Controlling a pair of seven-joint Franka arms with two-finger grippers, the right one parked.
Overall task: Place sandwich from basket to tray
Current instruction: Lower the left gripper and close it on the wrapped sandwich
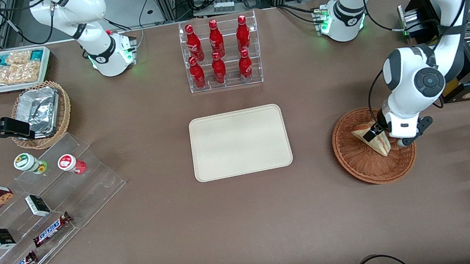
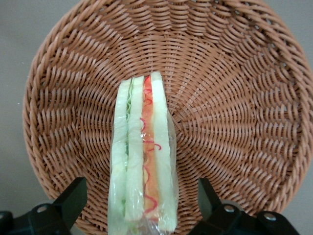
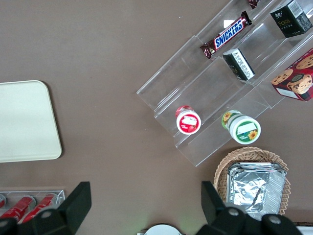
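The sandwich [image 2: 143,156] stands on edge in the basket [image 2: 234,98], roughly at the weave's center, and the pincer [image 2: 142,205] hangs right over it with both fingers [image 2: 73,198] spread wide and clear of the bread, one on each flat side. Probably the arm should drop a bit more, then squeeze gently so the filling doesn't squish. The tray [image 1: 239,141] sits at 9 o'clock from the basket on the tabletop [image 1: 184,226], so lift clear of the rim first.

The wrapped sandwich [image 2: 143,156] stands on edge in the basket [image 2: 234,98], between the gripper's [image 2: 142,203] spread fingers.
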